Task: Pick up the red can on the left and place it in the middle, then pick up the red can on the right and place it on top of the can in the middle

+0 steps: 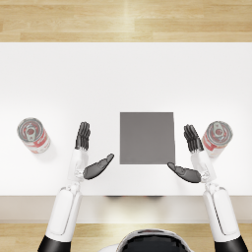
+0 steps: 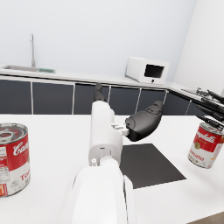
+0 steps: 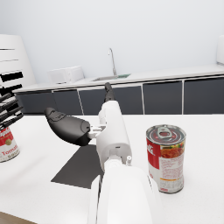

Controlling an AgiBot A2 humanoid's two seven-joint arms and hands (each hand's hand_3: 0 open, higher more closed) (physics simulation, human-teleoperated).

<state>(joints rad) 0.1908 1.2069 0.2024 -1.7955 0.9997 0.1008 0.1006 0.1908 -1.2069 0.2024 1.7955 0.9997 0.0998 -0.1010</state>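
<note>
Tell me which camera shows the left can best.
The left wrist view: the left can stands close and large, its label readable, though the frame edge cuts it off. The head view shows it whole but small and from above, mostly its lid. The right wrist view catches only part of it at the frame edge.

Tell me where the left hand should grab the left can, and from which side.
Grip the left can around its label, mid-height, coming in sideways from its inner side, where the left hand waits open. The can stands upright on the table with bare surface around it, so its round wall is free all round; the flat lid offers little to hold.
</note>
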